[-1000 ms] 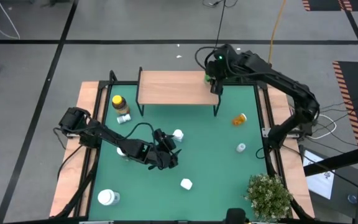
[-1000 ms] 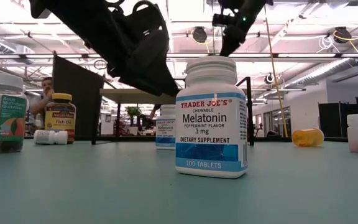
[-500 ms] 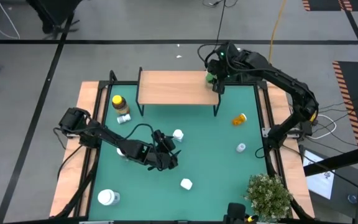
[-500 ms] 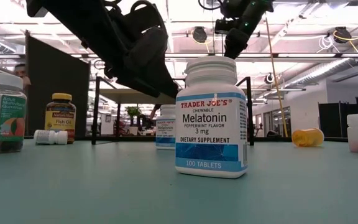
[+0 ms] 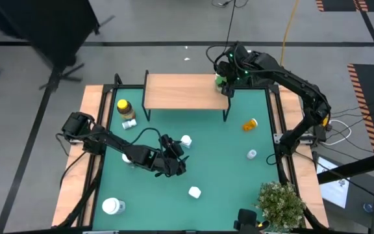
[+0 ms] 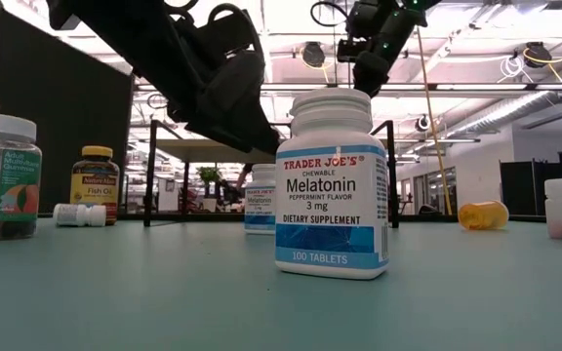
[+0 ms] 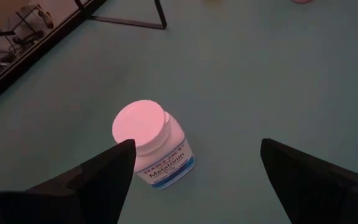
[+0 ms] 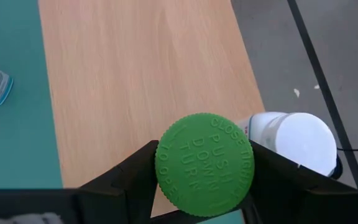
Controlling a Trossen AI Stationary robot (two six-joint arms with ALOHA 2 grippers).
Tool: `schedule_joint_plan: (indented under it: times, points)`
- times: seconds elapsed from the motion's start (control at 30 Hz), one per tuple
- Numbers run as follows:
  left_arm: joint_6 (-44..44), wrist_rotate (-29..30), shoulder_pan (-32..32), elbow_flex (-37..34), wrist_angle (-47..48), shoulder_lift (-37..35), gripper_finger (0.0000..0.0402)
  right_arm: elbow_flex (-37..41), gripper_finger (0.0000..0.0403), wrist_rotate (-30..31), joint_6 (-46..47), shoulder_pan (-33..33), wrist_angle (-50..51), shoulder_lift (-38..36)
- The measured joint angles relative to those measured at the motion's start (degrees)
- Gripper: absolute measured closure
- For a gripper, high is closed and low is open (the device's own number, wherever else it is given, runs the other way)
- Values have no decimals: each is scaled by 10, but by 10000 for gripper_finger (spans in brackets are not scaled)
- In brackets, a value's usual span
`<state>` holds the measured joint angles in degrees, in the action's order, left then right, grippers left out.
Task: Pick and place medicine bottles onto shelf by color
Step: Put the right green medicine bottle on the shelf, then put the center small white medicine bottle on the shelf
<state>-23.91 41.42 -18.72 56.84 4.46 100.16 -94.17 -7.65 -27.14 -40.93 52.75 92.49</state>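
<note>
Right wrist view: my right end effector (image 8: 204, 177) gripped green-capped bottle (image 8: 204, 163) over shelf (image 8: 142, 81); left end effector (image 7: 191, 168) hung open above white bottle (image 7: 153, 144).

The right gripper (image 5: 224, 83) holds a green-capped bottle (image 5: 220, 81) over the shelf (image 5: 180, 92) at its right end. The left gripper (image 5: 176, 162) hangs over the green mat near a white bottle (image 5: 186, 140).

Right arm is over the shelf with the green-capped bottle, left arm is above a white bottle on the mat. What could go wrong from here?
1. The right gripper holds the green-capped bottle close beside a white bottle already on the shelf; setting it down may bump that one over.
2. Both sit near the shelf's end, so a nudge could push one off.
3. The left gripper, jaws open, has the melatonin bottle beside one finger, not centred; closing may tip it.
</note>
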Motion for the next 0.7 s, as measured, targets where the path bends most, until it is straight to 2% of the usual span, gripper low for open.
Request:
schedule_joint_plan:
  times: [0.37, 0.57, 0.7]
  points:
    - [2, 0, 0, 0, 1, 0, 53, 1, 140, 6, -8, 0, -19, 0]
    - [2, 0, 0, 0, 1, 0, 53, 1, 138, 75, -35, 5, -12, -6]
    - [8, 0, 1, 0, 2, 0, 53, 1, 138, 88, -52, 21, -8, -27]
